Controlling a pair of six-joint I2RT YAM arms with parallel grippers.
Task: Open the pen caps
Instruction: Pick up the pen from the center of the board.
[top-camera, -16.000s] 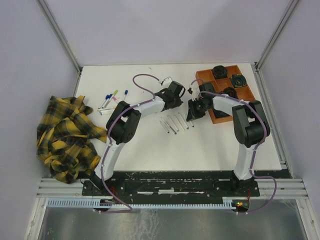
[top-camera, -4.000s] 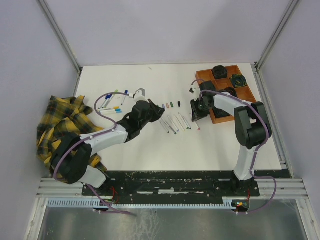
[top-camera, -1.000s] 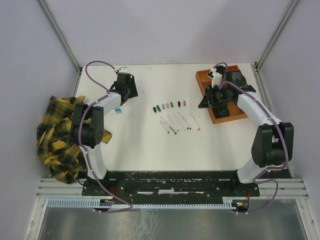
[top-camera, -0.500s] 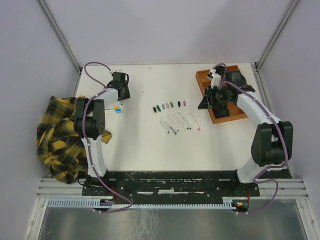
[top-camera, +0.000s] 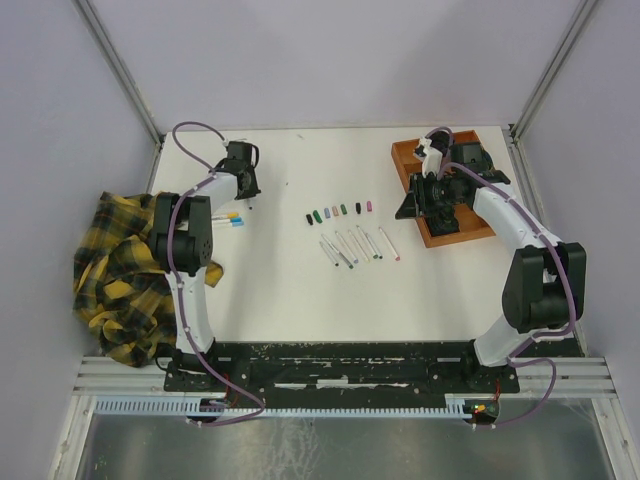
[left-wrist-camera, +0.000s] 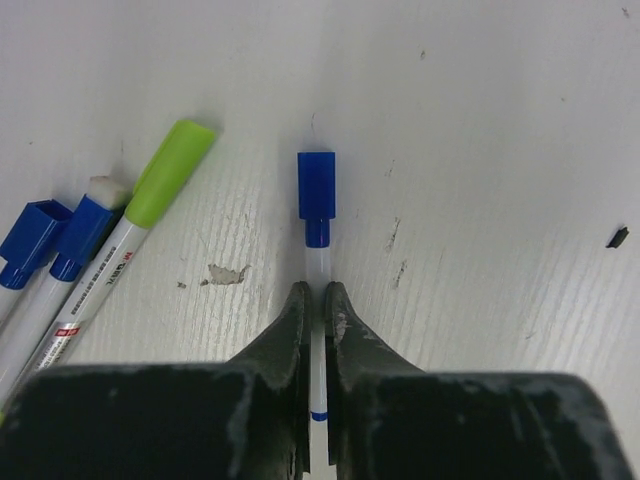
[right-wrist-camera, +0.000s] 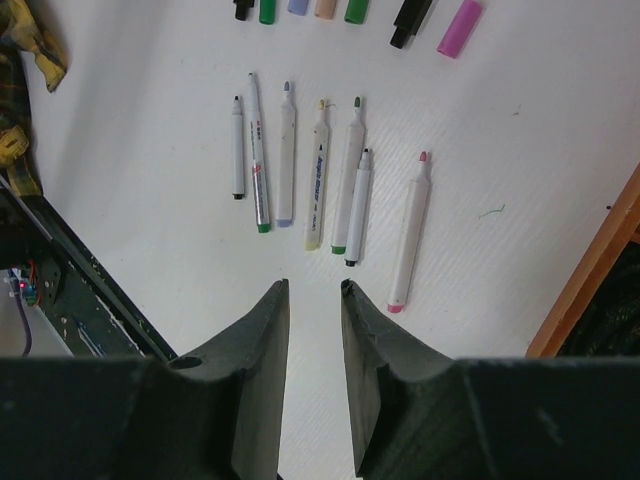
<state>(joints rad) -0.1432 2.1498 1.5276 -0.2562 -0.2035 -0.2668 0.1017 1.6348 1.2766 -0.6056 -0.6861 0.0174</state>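
We see a small square-ended blue plastic pen cap (left-wrist-camera: 316, 190) seated on the tip of a thin white pen barrel (left-wrist-camera: 317, 275). The pen lies on the white bench (left-wrist-camera: 480, 120) toward its 10 o'clock corner. The left end effector (left-wrist-camera: 317, 298) is clamped on that barrel just behind the cap, at the cap's 6 o'clock in the wrist view. At the cap's 9 o'clock, apart from it, lie a lime-green-capped white pen (left-wrist-camera: 152, 200) and two more blue-capped pens (left-wrist-camera: 85, 228).

Near the bench's centre, loose short caps (top-camera: 338, 211) in black, green, pale purple and pink sit side by side in a row. A pink cylindrical cap (right-wrist-camera: 458, 27) is at its 3 o'clock end. Just at the row's 6 o'clock, seven uncapped white pens (right-wrist-camera: 320, 180) lie roughly parallel.

The right end effector (right-wrist-camera: 314, 292) hangs above the bench at 3 o'clock of them, jaws apart and gripping nothing. It is beside an orange compartment tray (top-camera: 403, 163) at 2 o'clock. A yellow-and-black plaid cloth (top-camera: 130, 270) lies bunched at 8 o'clock.
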